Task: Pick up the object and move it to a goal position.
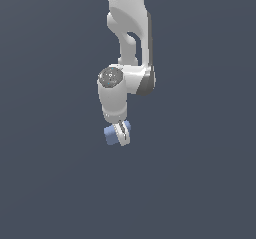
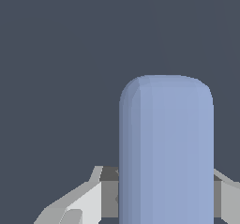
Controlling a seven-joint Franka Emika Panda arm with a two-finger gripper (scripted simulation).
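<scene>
Here, the Panda arm's gripper (image 1: pixel 120 135) pinches the light-blue block (image 1: pixel 111 135) between its jaws.

The exterior view shows the lower part of the white arm (image 1: pixel 125 43) hanging from the top edge over a plain dark-grey surface (image 1: pixel 50 183), open toward every edge and corner. The wrist view alone shows the block's (image 2: pixel 166 148) rounded end and a grey finger (image 2: pixel 89 199) pressed against each flank.

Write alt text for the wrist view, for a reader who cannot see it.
A light-blue block with rounded edges fills the middle of the frame, held between the gripper's pale grey fingers, one on each side. Behind it is only a plain dark grey-blue background.
</scene>
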